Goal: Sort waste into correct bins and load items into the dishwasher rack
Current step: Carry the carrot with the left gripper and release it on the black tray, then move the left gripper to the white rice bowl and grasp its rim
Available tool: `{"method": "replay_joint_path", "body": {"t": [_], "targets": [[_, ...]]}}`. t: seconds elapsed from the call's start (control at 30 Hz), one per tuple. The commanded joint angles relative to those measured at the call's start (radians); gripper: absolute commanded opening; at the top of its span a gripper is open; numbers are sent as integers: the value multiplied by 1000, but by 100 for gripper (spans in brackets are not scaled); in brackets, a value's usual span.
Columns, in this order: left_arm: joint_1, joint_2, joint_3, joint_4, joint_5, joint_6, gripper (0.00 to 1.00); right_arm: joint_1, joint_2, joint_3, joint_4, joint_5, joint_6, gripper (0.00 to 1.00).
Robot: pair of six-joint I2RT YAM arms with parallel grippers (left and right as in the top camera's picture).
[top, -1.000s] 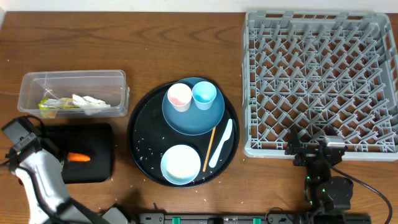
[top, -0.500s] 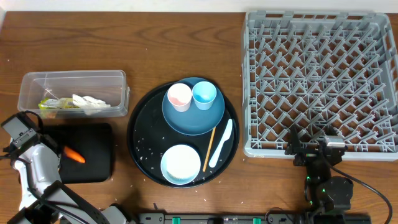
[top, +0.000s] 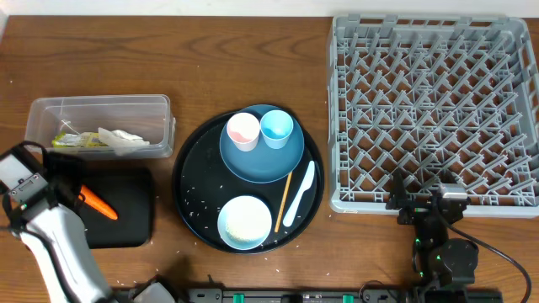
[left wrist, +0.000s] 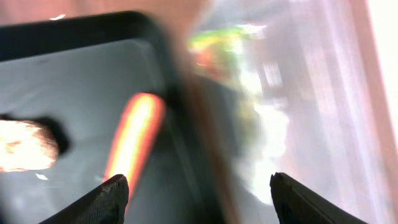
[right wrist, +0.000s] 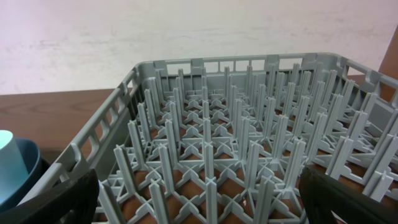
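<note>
**Carrot (top: 99, 204) lies loose on the flat black tray (top: 135, 223)**

The left gripper (left wrist: 205, 202) hangs above where that tray and the clear tub (top: 97, 103) meet, fingers spread wide, nothing between them; the carrot lies tilted near it; wrapper (top: 67, 140) and tissue (top: 122, 139) sit in the tub; the plate (top: 263, 167) carrying the pink cup (top: 243, 130) and blue cup (top: 276, 128), the bowl (top: 244, 221), knife (top: 300, 195) and chopstick (top: 283, 202) rest on the round tray (top: 187, 198); the right gripper (right wrist: 202, 205), likewise spread and empty, faces the grey rack (top: 429, 109).
</note>
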Motion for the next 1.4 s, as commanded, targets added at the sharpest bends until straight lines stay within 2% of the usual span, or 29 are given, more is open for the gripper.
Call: {"method": "replay_joint_path", "body": {"t": [0.0,0.1,0.2,0.3,0.43,0.53,0.63,0.8,1.03,1.13,1.27,1.33,1.37], "targets": [[-76,-114,26,-61,86,-1,74,-4,-5,-3,-1,7,5,99],[-197,-210,26,-160,154,35,72,-4,-5,-3,-2,7,5,99],[-358,-275,26,-272,179,70,59,-4,-5,-3,-1,7,5,99],[-535,-319,25,-367,178,79,51,-4,-5,-3,-1,7,5,99],[-780,-333,25,-399,173,71,40,-4,-5,-3,-1,7,5,99],[-973,-317,25,-401,85,24,36,-4,-5,-3,-2,7,5,99],[-1135,-286,26,-391,0,-20,36,-4,-5,-3,-1,7,5,99],[-1349,-190,42,-359,-123,-62,33,-4,-5,-3,-1,7,5,99],[-1517,12,101,-358,-161,-80,34,-4,-5,-3,-2,7,5,99],[-1539,74,108,-353,-171,-72,47,-4,-5,-3,-2,7,5,99],[-1539,100,108,-340,-171,32,50,-4,-5,-3,-2,7,5,99],[-1539,97,108,-323,-165,34,61,-4,-5,-3,-1,7,5,99],[-1539,94,108,-311,-151,38,70,-4,-5,-3,-2,7,5,99]]}}
